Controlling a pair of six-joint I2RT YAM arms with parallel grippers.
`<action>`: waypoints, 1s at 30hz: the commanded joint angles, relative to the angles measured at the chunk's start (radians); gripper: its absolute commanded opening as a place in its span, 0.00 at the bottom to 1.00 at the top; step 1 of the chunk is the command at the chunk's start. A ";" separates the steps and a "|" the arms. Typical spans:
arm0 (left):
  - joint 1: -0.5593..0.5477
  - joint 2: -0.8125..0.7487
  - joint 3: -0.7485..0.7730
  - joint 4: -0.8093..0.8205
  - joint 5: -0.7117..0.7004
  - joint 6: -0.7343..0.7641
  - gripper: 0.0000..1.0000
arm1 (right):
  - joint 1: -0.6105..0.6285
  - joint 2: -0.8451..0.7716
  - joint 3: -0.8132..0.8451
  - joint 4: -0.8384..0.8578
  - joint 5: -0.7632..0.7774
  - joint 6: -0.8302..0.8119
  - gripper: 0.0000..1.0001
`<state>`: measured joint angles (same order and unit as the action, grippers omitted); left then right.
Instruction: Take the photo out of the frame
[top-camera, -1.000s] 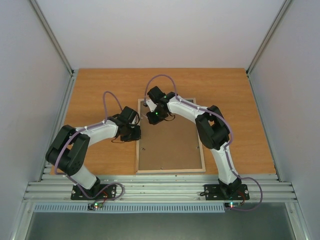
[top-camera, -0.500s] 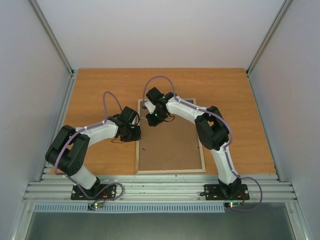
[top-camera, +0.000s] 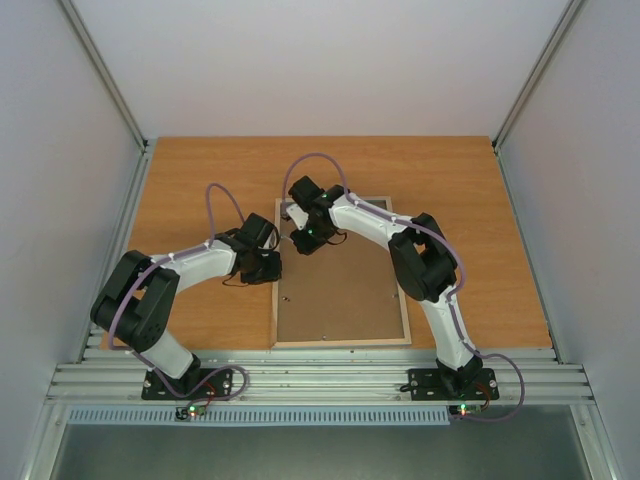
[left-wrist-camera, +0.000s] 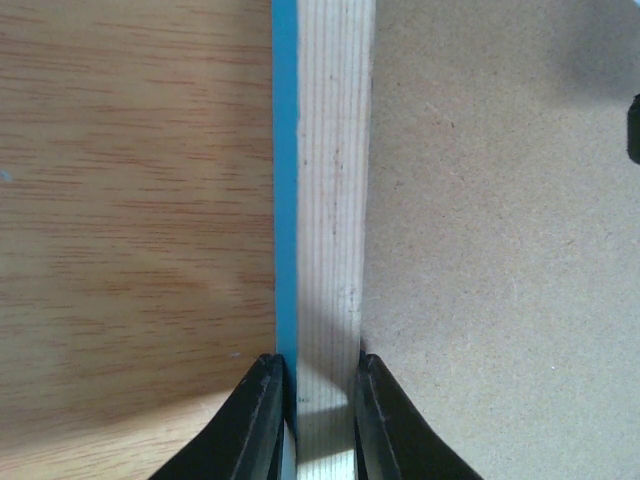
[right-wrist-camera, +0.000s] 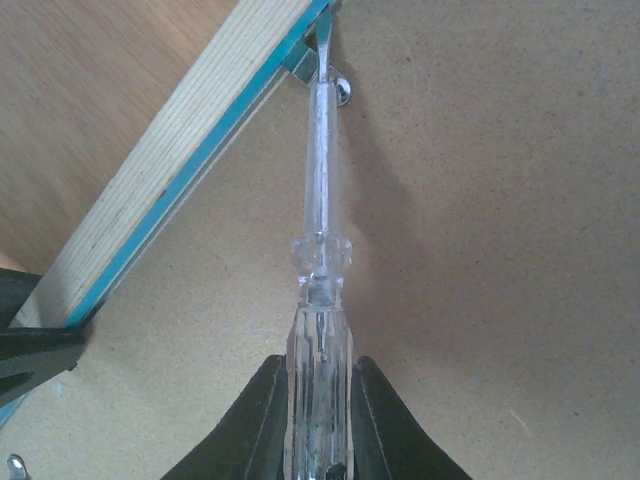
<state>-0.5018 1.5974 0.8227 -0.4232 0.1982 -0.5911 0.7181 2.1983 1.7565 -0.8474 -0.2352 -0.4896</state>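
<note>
The frame (top-camera: 275, 300) lies face down on the table, its pale wood back and turquoise edge (left-wrist-camera: 285, 150) showing. The brown backing board (top-camera: 340, 295) fills it; the photo is hidden. My left gripper (left-wrist-camera: 318, 400) is shut on the frame's left rail (left-wrist-camera: 335, 200), one finger on each side; in the top view it (top-camera: 272, 262) sits at the left rail. My right gripper (right-wrist-camera: 318, 400) is shut on a clear-handled screwdriver (right-wrist-camera: 320, 300), whose tip rests at a metal clip (right-wrist-camera: 342, 90) by the rail (right-wrist-camera: 170, 170) near the far left corner; it (top-camera: 297, 215) shows there in the top view.
The wooden table (top-camera: 200, 180) is walled by white panels on three sides, with a metal rail along the near edge (top-camera: 320, 380). Another small metal clip (right-wrist-camera: 12, 463) sits on the backing board (right-wrist-camera: 480, 250). My left gripper's fingers (right-wrist-camera: 30, 340) show in the right wrist view.
My right gripper with the screwdriver has shifted slightly toward the table's near edge. The left gripper and the frame have not moved.
</note>
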 joint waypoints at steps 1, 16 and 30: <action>-0.007 -0.006 -0.014 0.044 0.062 -0.017 0.12 | 0.053 0.021 0.003 -0.137 -0.062 -0.060 0.01; -0.007 -0.013 -0.022 0.041 0.042 -0.016 0.12 | 0.077 0.025 0.000 -0.182 -0.070 -0.095 0.01; -0.007 -0.001 -0.027 0.044 0.025 -0.015 0.12 | 0.099 0.009 -0.018 -0.221 -0.073 -0.127 0.01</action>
<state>-0.5056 1.5898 0.8162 -0.4427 0.2104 -0.5983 0.7475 2.1983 1.7626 -0.8852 -0.1864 -0.5381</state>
